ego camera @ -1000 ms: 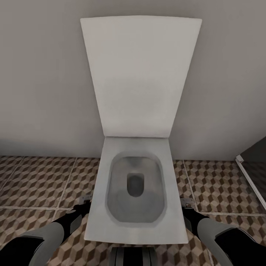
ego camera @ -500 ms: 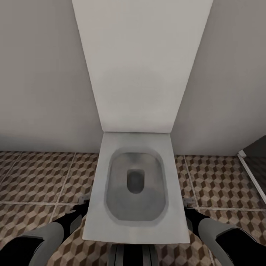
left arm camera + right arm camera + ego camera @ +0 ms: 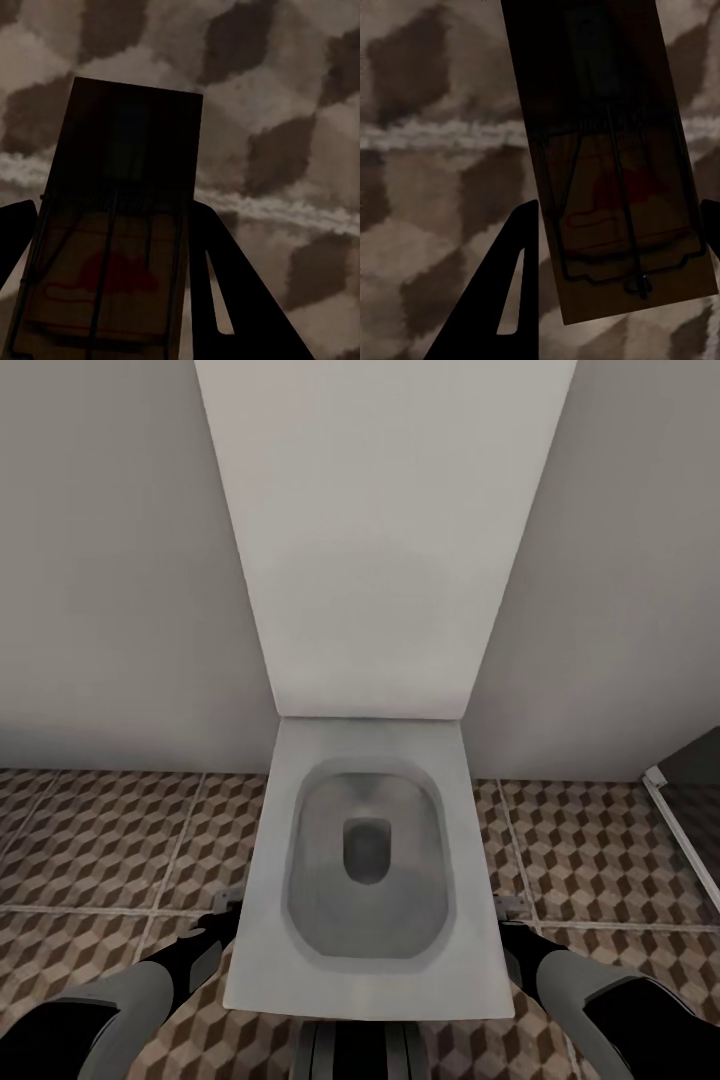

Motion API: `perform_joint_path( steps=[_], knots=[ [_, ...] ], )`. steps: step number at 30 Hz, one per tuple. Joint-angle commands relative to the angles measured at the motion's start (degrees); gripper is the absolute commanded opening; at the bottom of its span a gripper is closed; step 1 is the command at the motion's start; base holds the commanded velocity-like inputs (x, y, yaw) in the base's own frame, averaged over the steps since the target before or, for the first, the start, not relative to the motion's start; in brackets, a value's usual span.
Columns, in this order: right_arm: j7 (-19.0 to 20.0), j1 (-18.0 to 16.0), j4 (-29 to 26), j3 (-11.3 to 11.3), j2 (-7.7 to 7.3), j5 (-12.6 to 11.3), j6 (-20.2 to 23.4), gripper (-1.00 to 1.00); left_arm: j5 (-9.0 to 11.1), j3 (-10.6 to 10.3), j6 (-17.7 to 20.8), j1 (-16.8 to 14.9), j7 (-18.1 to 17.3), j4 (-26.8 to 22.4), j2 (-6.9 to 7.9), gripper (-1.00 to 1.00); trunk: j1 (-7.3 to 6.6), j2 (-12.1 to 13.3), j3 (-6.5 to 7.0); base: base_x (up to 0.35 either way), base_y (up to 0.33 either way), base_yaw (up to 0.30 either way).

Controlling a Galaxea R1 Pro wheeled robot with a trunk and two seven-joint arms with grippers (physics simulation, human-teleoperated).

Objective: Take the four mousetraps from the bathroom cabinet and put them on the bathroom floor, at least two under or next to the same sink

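— While the head camera looks down on the open toilet (image 3: 368, 880), where are the mousetraps?
— One mousetrap (image 3: 112, 255) sits clamped between the left gripper (image 3: 112, 300) fingers, above the bathroom floor (image 3: 285, 120). Another mousetrap (image 3: 611, 165) is gripped in the right gripper (image 3: 615, 255).
— And the arms?
— At the toilet's 9 and 3 o'clock.
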Motion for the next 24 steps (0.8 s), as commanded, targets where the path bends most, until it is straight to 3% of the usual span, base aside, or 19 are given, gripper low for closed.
perform_joint_path(
  steps=[1, 12, 24],
  knots=[
    [-0.04, -0.04, 0.03, 0.51, 0.02, -0.48, 0.18, -1.00, 0.50, -0.50, -0.20, -0.03, -0.15, 0.07, 0.01, -1.00, -0.01, -0.01, -0.03, 0.000, 0.000, 0.000],
    [-0.02, -0.04, 0.04, 0.54, 0.11, -0.51, 0.43, -1.00, 0.50, -0.49, -0.26, -0.03, -0.30, 0.07, 0.04, -1.00, 0.25, -0.15, -2.25, 0.000, 0.000, 0.000],
    [-0.01, -0.04, 0.05, 0.56, 0.23, -0.58, 0.64, -1.00, 0.50, -0.51, -0.29, -0.03, -0.14, 0.07, 0.08, -1.00, 0.25, -0.15, -2.25, 0.000, 0.000, 0.000]
  ],
)
